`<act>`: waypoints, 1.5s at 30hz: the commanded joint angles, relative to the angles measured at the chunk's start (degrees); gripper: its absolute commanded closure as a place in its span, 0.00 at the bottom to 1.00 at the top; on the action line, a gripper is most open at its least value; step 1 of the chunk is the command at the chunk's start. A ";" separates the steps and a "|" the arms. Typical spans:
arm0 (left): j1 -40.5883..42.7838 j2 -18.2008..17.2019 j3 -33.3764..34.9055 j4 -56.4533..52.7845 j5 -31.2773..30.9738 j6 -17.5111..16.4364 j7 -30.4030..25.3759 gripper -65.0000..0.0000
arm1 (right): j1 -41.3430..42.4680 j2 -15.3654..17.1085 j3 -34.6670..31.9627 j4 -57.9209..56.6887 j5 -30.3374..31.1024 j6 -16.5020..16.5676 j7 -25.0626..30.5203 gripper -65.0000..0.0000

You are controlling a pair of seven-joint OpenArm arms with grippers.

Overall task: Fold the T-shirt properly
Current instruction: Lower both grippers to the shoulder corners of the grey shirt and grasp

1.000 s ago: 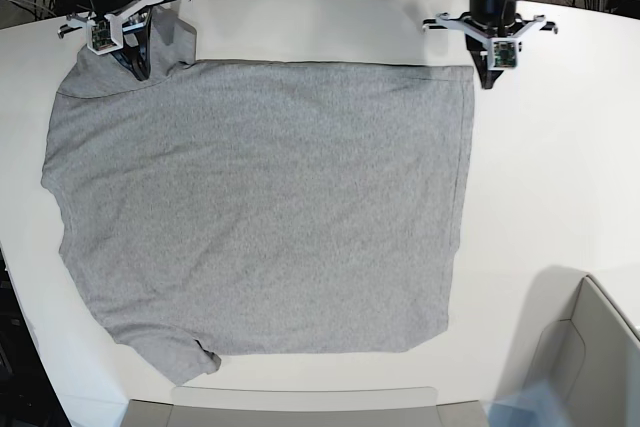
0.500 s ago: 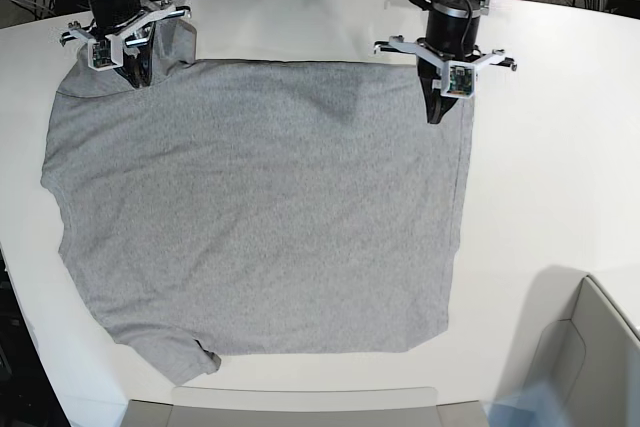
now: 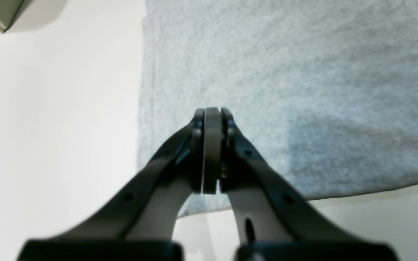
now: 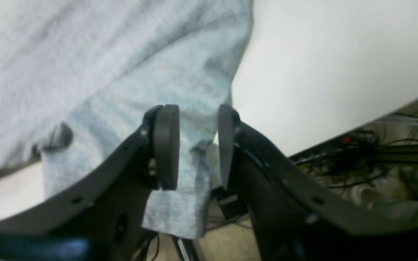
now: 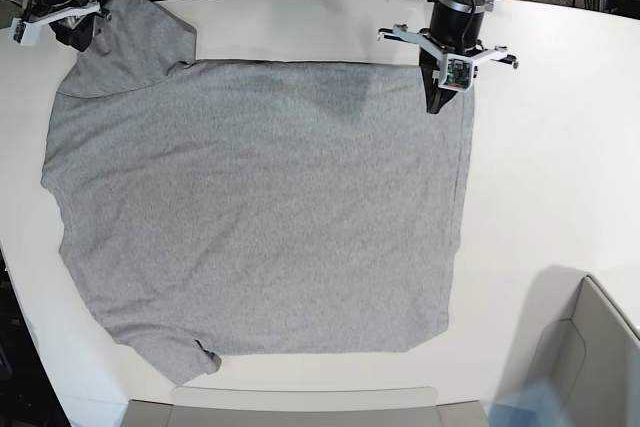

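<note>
Shirt flat, both arms at far edge

T-shirt [image 5: 260, 212] lies spread plain side up across the white table [image 5: 540, 167], hem toward 3 o'clock, sleeves at 7 and 11 o'clock. At 1 o'clock the left gripper [image 5: 436, 104] stands over the shirt's far hem corner, jaws pressed together with nothing between them; whether the tips touch the cloth is unclear. Farthest, at 11 o'clock, the right gripper [image 4: 194, 145] hangs over the table edge, jaws parted, nothing between them.
</note>
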 commanded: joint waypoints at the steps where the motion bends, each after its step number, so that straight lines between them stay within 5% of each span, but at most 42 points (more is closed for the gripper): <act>1: 0.29 -0.12 -0.04 1.01 0.16 0.23 -1.71 0.99 | -0.25 0.60 0.40 -0.72 0.90 1.99 0.84 0.72; 5: 0.64 -0.03 -0.04 0.92 0.16 0.32 -1.71 0.99 | 1.69 0.78 0.13 -6.70 1.16 5.51 0.67 0.72; 10: 0.55 1.64 -0.48 0.92 0.16 0.58 -0.92 0.99 | 2.92 1.75 -1.36 -11.89 1.16 5.51 0.58 0.72; 19: -1.56 2.34 -0.74 0.92 -0.01 0.67 9.81 0.98 | 5.20 2.27 -3.82 -12.41 1.25 5.77 -4.08 0.73; 21: -1.56 2.43 -0.74 0.92 -0.45 0.67 11.74 0.94 | 5.29 2.19 -4.08 -12.41 1.25 8.06 -4.34 0.73; 24: -1.56 2.69 -3.55 0.92 -7.57 0.67 12.89 0.81 | 5.20 2.19 -4.08 -12.41 1.25 11.75 -4.34 0.73; 27: -1.47 2.69 -12.34 0.92 -22.61 0.58 13.06 0.64 | 4.94 2.27 -4.08 -12.33 1.25 12.19 -4.34 0.73; 32: -1.91 1.82 -24.83 -0.84 -39.75 0.41 16.05 0.58 | 5.03 2.63 -4.08 -12.41 1.25 12.19 -4.34 0.73; 37: -7.54 -0.21 -26.67 -6.46 -43.00 0.32 26.43 0.58 | 5.99 2.63 -4.08 -12.33 1.25 12.81 -7.16 0.73; 45: -7.98 -0.21 -26.59 -11.56 -43.00 0.23 28.18 0.58 | 6.43 2.36 -4.00 -12.41 1.25 13.69 -7.95 0.73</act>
